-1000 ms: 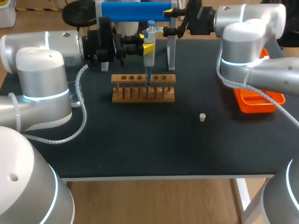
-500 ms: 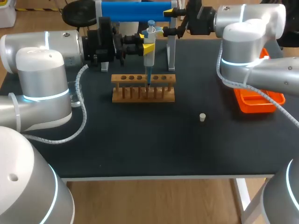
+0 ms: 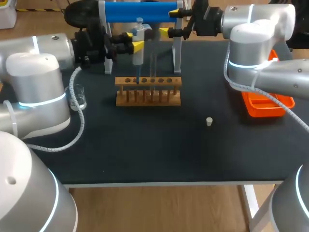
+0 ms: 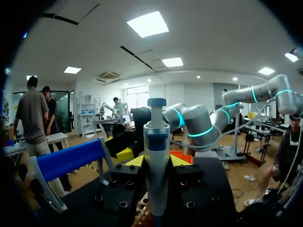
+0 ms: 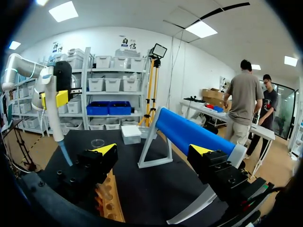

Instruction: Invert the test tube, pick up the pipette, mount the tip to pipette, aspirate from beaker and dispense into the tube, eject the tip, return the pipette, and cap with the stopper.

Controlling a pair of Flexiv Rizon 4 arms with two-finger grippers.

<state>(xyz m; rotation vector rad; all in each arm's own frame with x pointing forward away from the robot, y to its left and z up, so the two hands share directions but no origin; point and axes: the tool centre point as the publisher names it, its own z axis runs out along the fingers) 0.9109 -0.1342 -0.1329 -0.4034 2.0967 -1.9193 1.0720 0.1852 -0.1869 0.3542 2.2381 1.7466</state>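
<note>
Where the head view looks down, the left gripper [image 3: 133, 41] is clamped on the pipette [image 3: 138, 54]. The pipette is upright, its blue tip [image 3: 138, 80] just over the left holes of the wooden rack [image 3: 148, 99], with the clear test tube [image 3: 153, 67] in a hole nearer the middle, the beaker [image 3: 78, 98] by the left arm and the stopper [image 3: 209, 121] lying apart. Left wrist view: pipette [image 4: 156, 146] pinched between both yellow fingers [image 4: 124, 153]; right wrist view: right gripper [image 5: 152, 151] spread wide, empty, facing the blue-barred stand [image 5: 189, 130]. Judged step: liquid transfer, tip mounted; whether beaker or tip ejection follows cannot be told, but either needs the pipette kept vertical.
</note>
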